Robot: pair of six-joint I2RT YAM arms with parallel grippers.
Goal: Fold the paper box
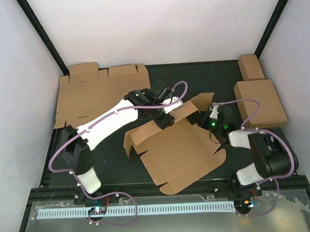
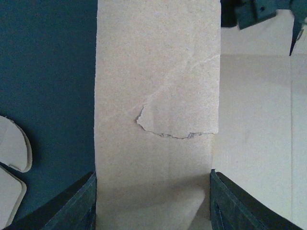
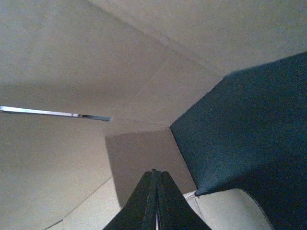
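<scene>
Item: plain brown die-cut cardboard paper box (image 1: 175, 151), partly folded, mid-table
Left gripper (image 2: 153, 201): fingers apart, a torn flap lying between them, grip uncertain
Right gripper (image 3: 154, 199): fingers together, pressed inside a raised corner
Risk: tear may lengthen if the flap is pulled

White arms (image 1: 110, 120) with black joints and lilac cables (image 1: 60, 150).
</scene>
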